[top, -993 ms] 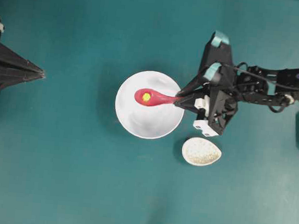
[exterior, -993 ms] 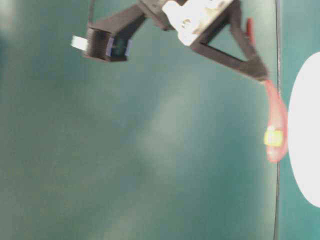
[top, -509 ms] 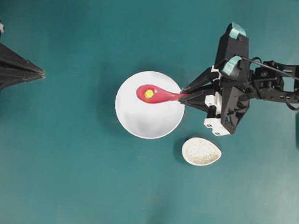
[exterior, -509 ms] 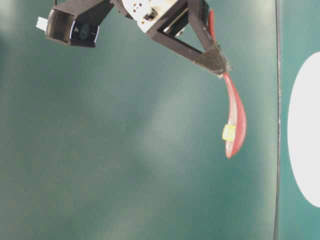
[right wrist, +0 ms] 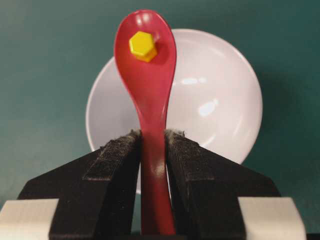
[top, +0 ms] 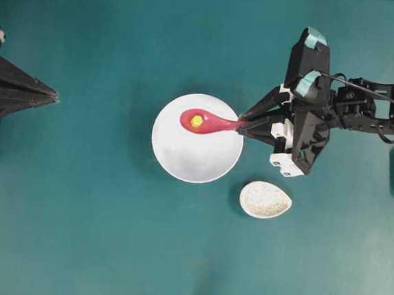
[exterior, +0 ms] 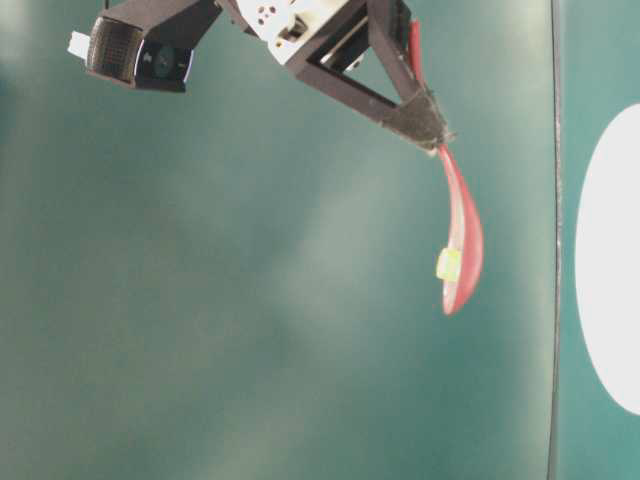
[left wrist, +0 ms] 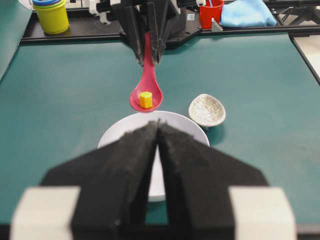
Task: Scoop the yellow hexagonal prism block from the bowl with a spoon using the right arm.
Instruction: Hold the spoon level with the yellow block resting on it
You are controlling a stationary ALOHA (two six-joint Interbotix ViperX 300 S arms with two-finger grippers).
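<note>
Yellow block (top: 196,120) (in spoon (top: 209,123)) seemingly lifted higher.

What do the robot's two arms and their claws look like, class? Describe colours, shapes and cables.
The right claw is black open lattice with white fittings, teal tape patches and a thin black cable. The left claw is black, tapering to a point, with white blocks behind its fuzzy-padded fingers.

Teal table (top: 86,234) bearing white bowl (top: 189,157) and, just beside it, speckled spoon rest (top: 265,200).
</note>
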